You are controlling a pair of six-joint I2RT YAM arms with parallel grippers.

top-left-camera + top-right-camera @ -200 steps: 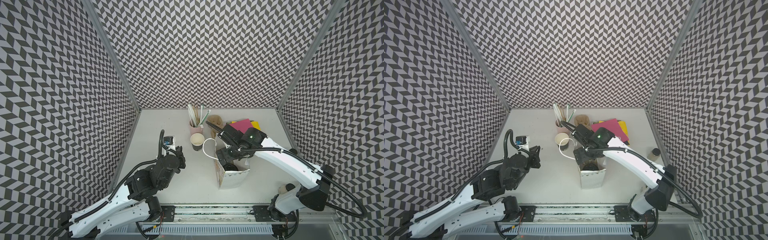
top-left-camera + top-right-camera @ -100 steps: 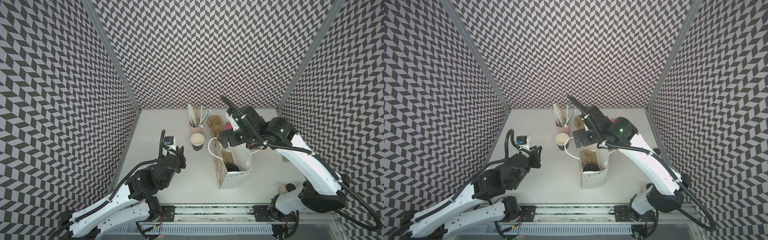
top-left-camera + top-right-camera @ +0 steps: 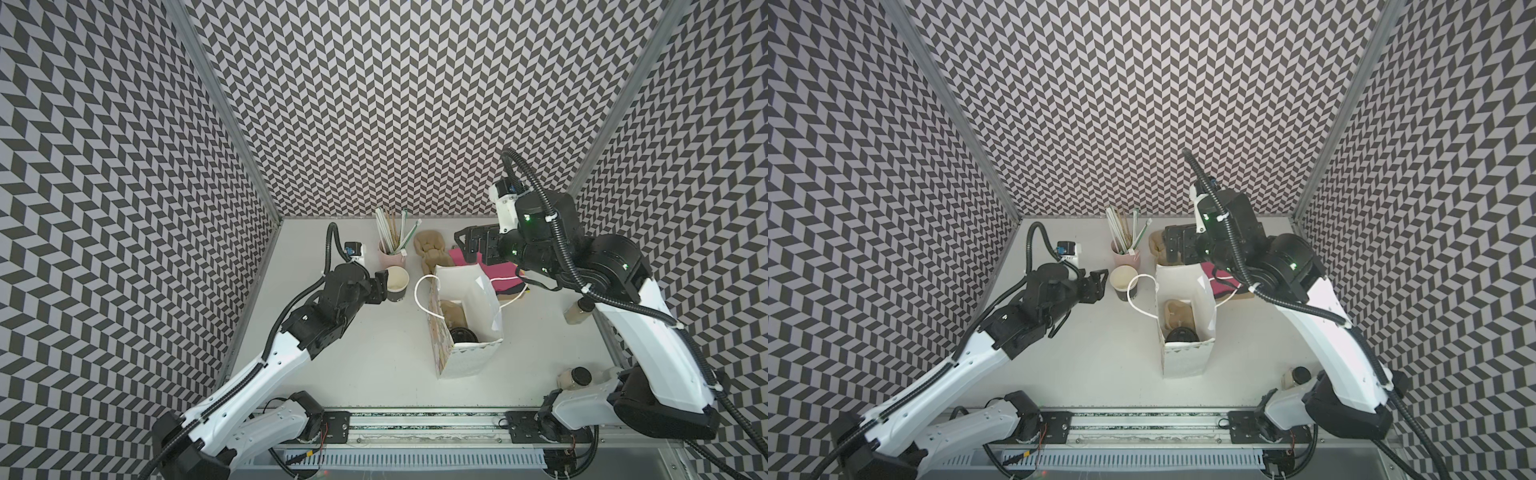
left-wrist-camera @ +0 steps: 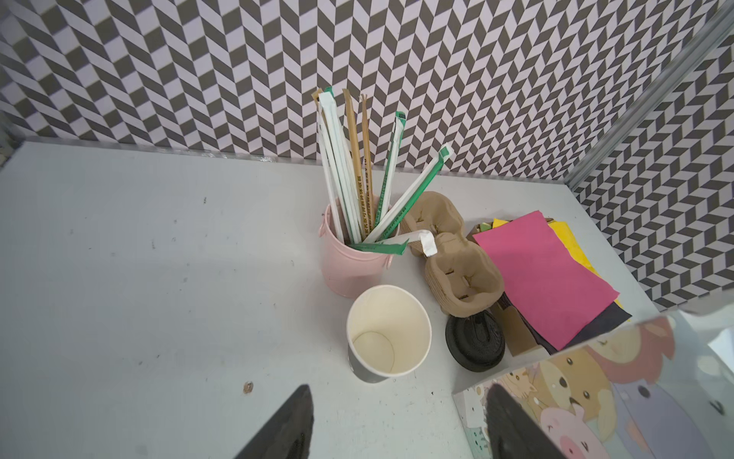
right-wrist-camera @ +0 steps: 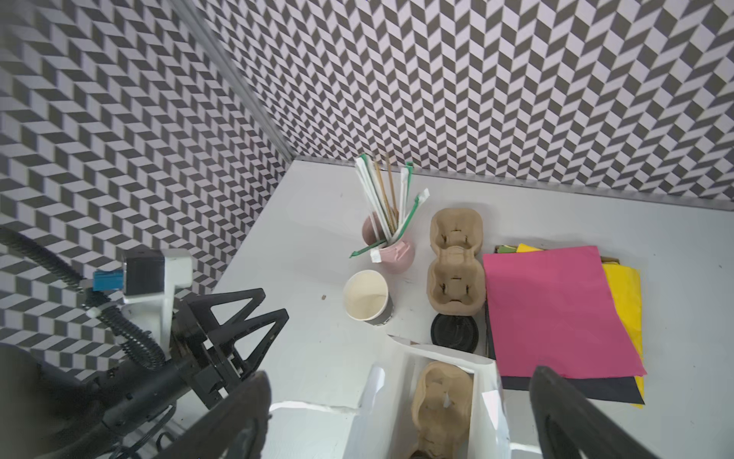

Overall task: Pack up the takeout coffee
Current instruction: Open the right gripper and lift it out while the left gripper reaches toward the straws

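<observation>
Right, your takeout coffee (image 3: 462,335) stands upright, lid up, inside the white paper bag (image 3: 469,365), below and frontward of your right gripper (image 3: 467,246), the nearer one, jaws spread and empty; left gripper (image 3: 380,286), spread too, faces the lidless cup (image 3: 397,282)

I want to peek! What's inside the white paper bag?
Inside the paper bag are a brown pulp cup carrier and the takeout coffee; only its black domed lid shows. The cup's body and the bag's bottom are hidden.
</observation>
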